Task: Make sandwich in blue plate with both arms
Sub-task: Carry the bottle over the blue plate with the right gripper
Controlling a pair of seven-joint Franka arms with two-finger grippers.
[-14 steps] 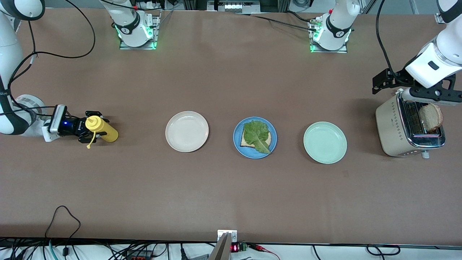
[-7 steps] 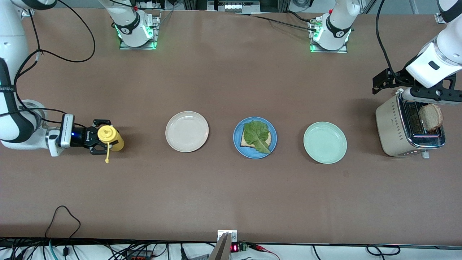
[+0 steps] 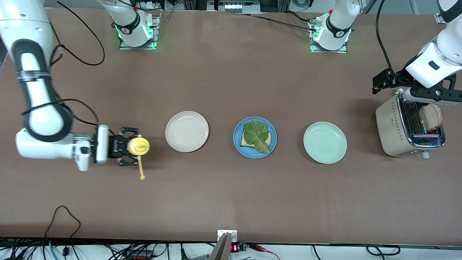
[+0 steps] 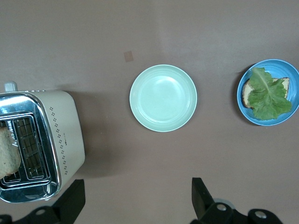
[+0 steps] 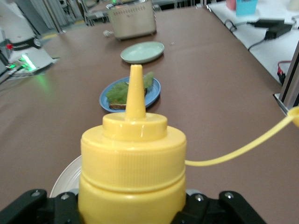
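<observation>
Gripping a yellow squeeze bottle (image 3: 136, 146) with its cap unplugged, the right gripper (image 3: 126, 151) is beside the off-white plate (image 3: 187, 131), at nine o'clock from it. Tilting early could spill sauce short of the blue plate (image 3: 255, 137) at table centre, where the sandwich (image 3: 257, 136) lacks its top slice. The left gripper (image 3: 426, 94) waits, jaws spread, over the toaster (image 3: 409, 128).

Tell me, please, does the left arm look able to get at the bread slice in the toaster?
Probably yes: the left gripper hangs open over the toaster, and the bread slice stands up out of its slot with nothing covering it.
</observation>
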